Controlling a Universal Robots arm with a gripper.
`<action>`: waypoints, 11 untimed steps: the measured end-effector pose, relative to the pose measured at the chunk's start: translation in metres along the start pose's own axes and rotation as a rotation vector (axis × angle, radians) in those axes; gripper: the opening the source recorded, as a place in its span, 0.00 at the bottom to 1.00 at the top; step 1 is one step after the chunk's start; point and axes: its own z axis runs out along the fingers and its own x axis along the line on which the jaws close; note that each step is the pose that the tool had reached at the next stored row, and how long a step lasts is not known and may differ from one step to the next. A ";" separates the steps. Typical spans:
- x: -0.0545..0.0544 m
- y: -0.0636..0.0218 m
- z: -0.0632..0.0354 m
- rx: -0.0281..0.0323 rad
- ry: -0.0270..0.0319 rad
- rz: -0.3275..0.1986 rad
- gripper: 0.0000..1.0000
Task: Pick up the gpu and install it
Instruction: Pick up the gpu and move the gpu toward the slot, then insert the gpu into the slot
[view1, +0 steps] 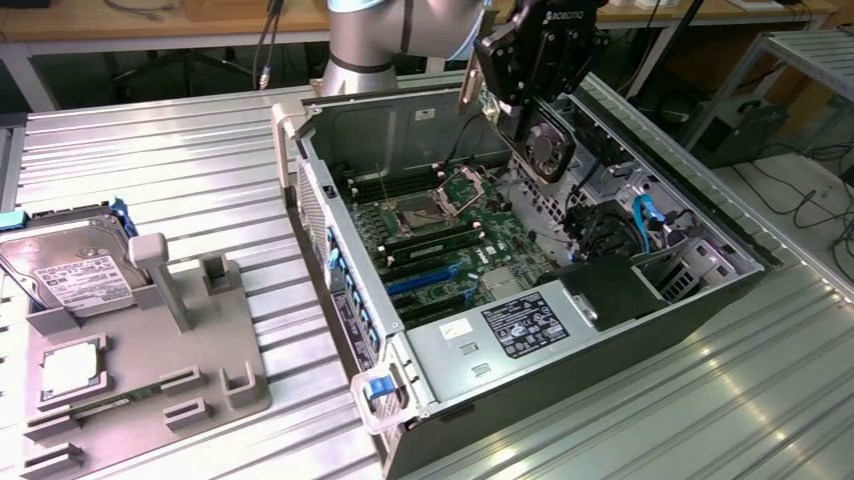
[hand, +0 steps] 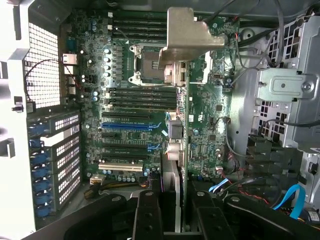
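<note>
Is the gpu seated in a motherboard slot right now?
No, the gpu is held by the gripper above the open computer case, well clear of the motherboard.

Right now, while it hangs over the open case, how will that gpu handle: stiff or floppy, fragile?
Probably stiff: the gpu hangs straight from the fingers without sagging. Likely fragile: a thin card with an exposed fan. Its metal bracket may weight one end.

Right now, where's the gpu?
In the exterior view's upper right, the gpu hangs clamped in the pincer, over the open computer case and above its motherboard.
</note>
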 end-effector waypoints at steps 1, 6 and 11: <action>0.000 0.0000 0.0000 0.0000 0.0000 0.000 0.28; 0.000 0.0000 0.0000 0.0000 -0.0002 -0.002 0.28; 0.000 0.0000 0.0002 0.0001 -0.0125 -0.119 0.28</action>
